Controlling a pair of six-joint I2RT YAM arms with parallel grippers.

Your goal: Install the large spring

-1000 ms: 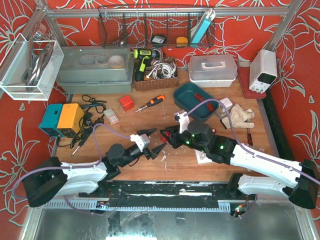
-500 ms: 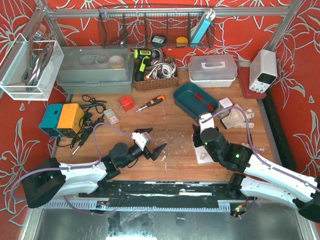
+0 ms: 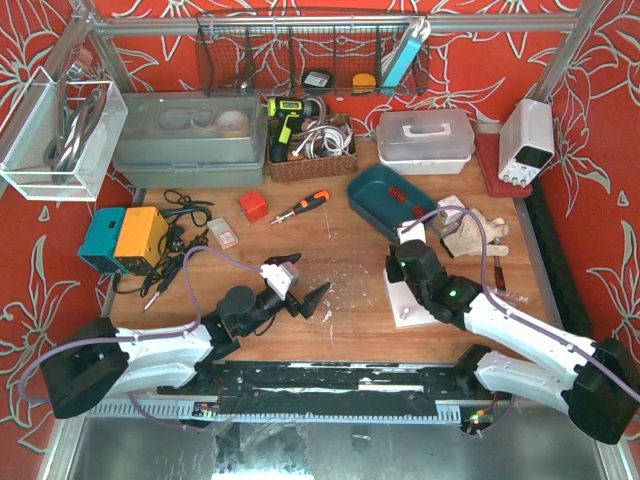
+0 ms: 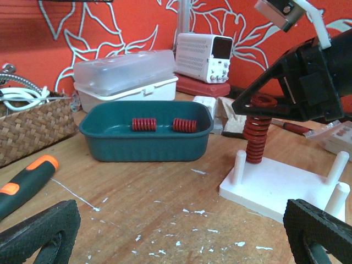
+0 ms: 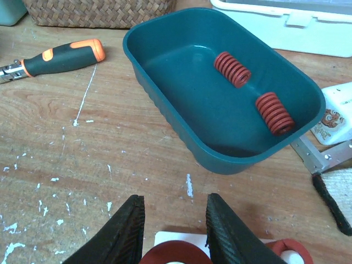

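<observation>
Right hand (image 3: 405, 262) has swung from mid-bench (image 3: 340, 250) to the white peg base (image 4: 275, 184). Left hand (image 3: 303, 287) now gapes, released, well apart to its left. The right hand, nearer, grasps the large spring (image 4: 257, 132): axis upright, lower end still above the base, directly below the hand. Bench around the base lies bare.

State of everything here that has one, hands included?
Large spring: upright above the base plate.
Right hand: shut on that spring's top.
Left hand: open, empty.
Teal tray: holds two red springs, lying flat.
White box: lid closed.
Screwdriver: lying flat.
</observation>
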